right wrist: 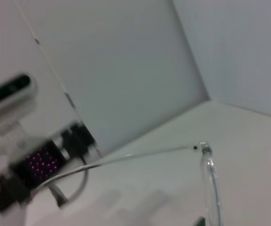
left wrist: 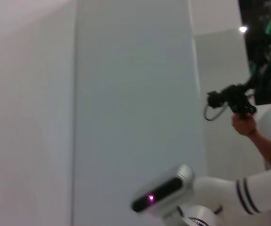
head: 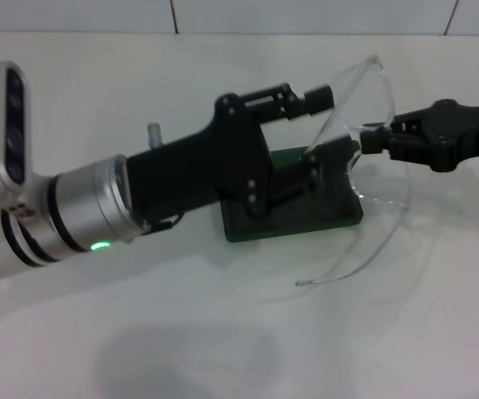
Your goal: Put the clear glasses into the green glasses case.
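Right gripper holds the clear glasses above the green glasses case; left gripper part open at the lens edge, right gripper pinched on frame.

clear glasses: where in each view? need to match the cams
Head: the clear glasses right of centre, held up over the green glasses case by the right pincer; left pincer at the lens edge.
Left wrist: not in view.
Right wrist: hinge and thin arm near the lower right.
Shared landmark: the left arm's wrist camera.
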`<action>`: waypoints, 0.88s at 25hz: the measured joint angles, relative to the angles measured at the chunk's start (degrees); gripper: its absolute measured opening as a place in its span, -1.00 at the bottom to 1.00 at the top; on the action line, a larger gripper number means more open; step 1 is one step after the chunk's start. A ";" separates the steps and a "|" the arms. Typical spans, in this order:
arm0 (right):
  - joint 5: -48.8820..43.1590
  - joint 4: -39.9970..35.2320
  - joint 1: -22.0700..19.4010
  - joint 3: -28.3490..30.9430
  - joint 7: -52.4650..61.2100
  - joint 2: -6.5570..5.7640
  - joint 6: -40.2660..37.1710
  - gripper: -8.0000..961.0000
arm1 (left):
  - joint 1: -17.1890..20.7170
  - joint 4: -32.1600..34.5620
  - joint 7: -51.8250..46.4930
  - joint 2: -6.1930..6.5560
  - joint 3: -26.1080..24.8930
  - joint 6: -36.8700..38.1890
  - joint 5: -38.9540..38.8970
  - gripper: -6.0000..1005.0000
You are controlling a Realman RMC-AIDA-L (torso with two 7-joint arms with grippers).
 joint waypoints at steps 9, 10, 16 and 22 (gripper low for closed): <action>6.64 2.69 2.47 -5.89 -0.86 0.36 -0.11 -0.75 | -0.03 -0.52 0.47 -0.02 3.58 1.22 -0.03 -0.04; 7.59 3.28 2.94 -6.72 -0.96 0.41 0.10 -0.75 | -0.16 -0.51 0.49 -0.02 4.04 1.23 -0.05 -0.04; 10.17 4.71 4.45 -9.43 -1.28 0.57 0.25 -0.75 | -0.50 -0.56 0.91 -0.09 6.14 1.24 -1.14 -0.04; 12.68 5.44 4.85 -11.72 -1.23 0.59 -0.38 -0.75 | -0.53 -0.63 1.14 0.04 6.50 0.76 -1.47 -0.04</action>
